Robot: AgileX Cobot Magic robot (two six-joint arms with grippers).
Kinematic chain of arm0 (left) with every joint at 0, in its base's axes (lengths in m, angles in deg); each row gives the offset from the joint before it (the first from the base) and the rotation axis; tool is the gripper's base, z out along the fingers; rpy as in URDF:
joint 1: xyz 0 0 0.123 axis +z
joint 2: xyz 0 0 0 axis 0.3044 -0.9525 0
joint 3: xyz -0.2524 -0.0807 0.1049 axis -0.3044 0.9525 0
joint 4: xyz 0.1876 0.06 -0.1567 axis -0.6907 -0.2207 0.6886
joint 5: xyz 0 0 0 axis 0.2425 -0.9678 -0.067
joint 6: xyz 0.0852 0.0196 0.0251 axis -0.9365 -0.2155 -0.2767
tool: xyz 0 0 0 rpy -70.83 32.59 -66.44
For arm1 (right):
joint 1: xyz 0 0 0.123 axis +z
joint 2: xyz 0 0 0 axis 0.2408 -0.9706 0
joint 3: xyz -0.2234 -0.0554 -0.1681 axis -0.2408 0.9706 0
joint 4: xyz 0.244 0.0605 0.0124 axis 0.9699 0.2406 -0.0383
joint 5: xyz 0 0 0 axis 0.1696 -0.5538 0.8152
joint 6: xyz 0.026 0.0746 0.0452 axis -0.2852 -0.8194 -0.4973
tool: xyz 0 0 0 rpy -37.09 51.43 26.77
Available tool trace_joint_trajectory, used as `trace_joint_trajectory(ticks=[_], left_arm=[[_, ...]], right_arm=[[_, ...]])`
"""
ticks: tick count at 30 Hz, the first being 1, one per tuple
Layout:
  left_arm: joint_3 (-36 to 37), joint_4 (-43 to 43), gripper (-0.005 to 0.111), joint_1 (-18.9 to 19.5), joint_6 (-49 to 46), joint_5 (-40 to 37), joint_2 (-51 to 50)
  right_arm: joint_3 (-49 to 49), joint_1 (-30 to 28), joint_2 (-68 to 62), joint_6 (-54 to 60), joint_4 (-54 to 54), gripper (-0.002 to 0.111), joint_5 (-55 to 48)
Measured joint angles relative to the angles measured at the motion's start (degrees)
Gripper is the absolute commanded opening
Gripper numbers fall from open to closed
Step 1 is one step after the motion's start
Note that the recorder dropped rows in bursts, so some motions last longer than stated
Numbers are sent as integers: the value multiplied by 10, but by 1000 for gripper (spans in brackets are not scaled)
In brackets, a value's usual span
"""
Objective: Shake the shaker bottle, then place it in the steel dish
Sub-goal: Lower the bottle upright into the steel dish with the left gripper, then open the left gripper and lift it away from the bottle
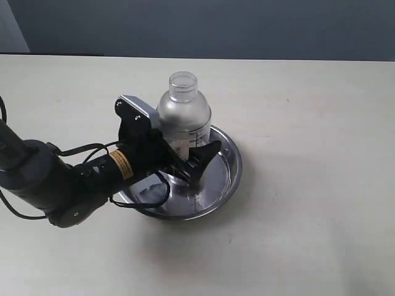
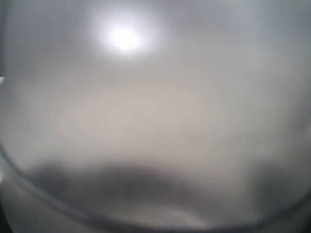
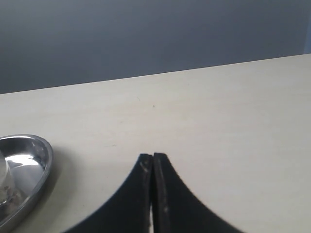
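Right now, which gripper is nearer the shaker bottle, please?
Left. The left gripper straddles the shaker bottle; the right gripper sits shut, apart, outside the steel dish.

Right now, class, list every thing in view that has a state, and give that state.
shaker bottle: upright, cap on, in the steel dish.
steel dish: flat on the table.
left gripper: around the shaker bottle; grip unclear.
right gripper: shut, empty.

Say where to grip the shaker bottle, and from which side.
Take the shaker bottle by its straight wall below the dome, level from the left, as the left gripper brackets it. It stands upright in the steel dish, whose low rim leaves that wall exposed; the dome tapers.
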Motion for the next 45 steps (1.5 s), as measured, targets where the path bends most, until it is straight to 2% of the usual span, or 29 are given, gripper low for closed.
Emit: trace_joint_trajectory(ticks=[17, 22, 26, 29, 37, 38, 41, 45], left_arm=[[0, 8, 106, 0, -29, 0, 95], [0, 27, 105, 0, -50, -4, 145], [0, 36, 100, 0, -59, -31, 207], [0, 49, 83, 0, -66, -90, 264], [0, 93, 5, 0, -102, -282, 424], [0, 96, 1, 0, -103, -307, 438], [0, 121, 1, 0, -128, -373, 479], [0, 216, 1, 0, -190, -443, 516]], right_arm=[[0, 0, 0, 0, 0, -1, 0], [0, 0, 0, 0, 0, -1, 0], [0, 0, 0, 0, 0, -1, 0], [0, 0, 0, 0, 0, -1, 0], [0, 0, 0, 0, 0, -1, 0], [0, 0, 0, 0, 0, -1, 0], [0, 0, 0, 0, 0, -1, 0], [0, 0, 0, 0, 0, -1, 0]])
